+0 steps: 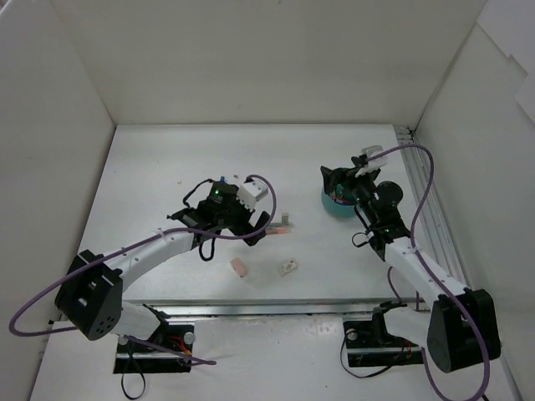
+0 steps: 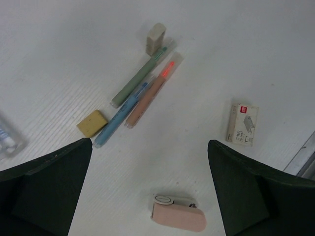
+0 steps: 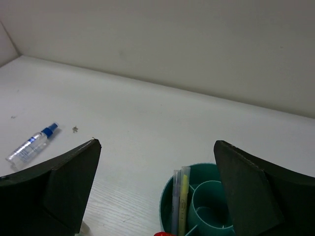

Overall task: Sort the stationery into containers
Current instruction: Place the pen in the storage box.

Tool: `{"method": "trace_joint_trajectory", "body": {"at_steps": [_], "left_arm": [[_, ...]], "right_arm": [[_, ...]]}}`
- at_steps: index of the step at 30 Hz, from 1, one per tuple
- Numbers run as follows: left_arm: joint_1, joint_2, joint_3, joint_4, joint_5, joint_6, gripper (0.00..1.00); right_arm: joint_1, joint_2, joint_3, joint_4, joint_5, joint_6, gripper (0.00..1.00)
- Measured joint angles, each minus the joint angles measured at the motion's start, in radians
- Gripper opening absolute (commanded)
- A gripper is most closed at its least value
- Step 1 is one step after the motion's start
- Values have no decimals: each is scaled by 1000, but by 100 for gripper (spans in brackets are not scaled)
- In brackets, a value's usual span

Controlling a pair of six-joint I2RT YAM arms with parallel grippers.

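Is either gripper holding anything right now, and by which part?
Nothing is held. The left gripper stands open above the pens, and the right gripper stands open above the teal bowl, with nothing between its fingers.

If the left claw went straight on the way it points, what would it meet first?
Probably the bare table, just short of the orange pen; the left claw stands open over it, and depth is unclear.

White arms (image 1: 155,249) carry black joints, purple cables (image 1: 29,301) and seemingly black fingers (image 2: 44,191).
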Motion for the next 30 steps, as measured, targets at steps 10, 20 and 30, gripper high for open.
{"method": "trace_joint_trajectory", "body": {"at_steps": [10, 20, 30], "left_arm": [[-79, 293, 184, -66, 139, 103, 100], [-97, 471, 289, -135, 159, 139, 100], [-119, 534, 338, -142, 100, 138, 91]], "right_arm": [[-13, -241, -43, -121, 64, 83, 98], [-19, -314, -40, -357, 154, 83, 98], [-19, -319, -35, -406, 172, 77, 98]]}}
